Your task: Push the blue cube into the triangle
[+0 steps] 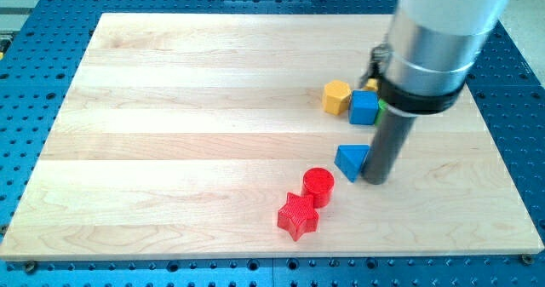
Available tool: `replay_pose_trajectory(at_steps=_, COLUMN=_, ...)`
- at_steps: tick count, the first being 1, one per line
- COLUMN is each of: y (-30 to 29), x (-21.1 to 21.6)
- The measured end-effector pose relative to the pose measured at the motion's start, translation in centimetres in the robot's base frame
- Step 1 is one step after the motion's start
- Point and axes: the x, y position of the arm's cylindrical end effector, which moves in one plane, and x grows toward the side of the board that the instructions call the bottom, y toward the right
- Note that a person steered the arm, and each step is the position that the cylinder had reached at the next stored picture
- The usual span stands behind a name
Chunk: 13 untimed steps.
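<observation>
Blue cube (364, 108), smooth and matte, sits on the pale wooden table (170, 151) touching a yellow hexagonal block (336, 96). Below lies the blue triangle (352, 161), my tip (375, 180) against its right side; no fingers exist.

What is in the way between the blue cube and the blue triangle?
Nothing visible lies between them. The blue cube sits toward the view's top, the blue triangle below it, with bare board between. My tip rests at the triangle's right side, not behind the cube.
</observation>
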Motion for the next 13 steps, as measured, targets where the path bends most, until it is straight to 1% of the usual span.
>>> replay_pose_trajectory(at_steps=1, y=-6.0, x=-1.7)
replay_pose_trajectory(at_steps=2, y=-7.3, x=-5.8)
replay_pose_trajectory(at_steps=3, y=-8.7, x=-8.4)
replay_pose_trajectory(at_steps=4, y=-5.5, x=-8.8)
replay_pose_trajectory(at_steps=5, y=-5.6, x=-12.0)
replay_pose_trajectory(at_steps=6, y=-2.8, x=-14.2)
replay_pose_trajectory(at_steps=7, y=-2.8, x=-15.5)
replay_pose_trajectory(at_steps=8, y=-0.7, x=-18.9)
replay_pose_trajectory(at_steps=9, y=8.8, x=-21.9)
replay_pose_trajectory(at_steps=10, y=17.7, x=-16.0)
replay_pose_trajectory(at_steps=11, y=14.8, x=-11.4)
replay_pose_trajectory(at_steps=12, y=7.2, x=-11.4)
replay_pose_trajectory(at_steps=13, y=1.1, x=-11.3)
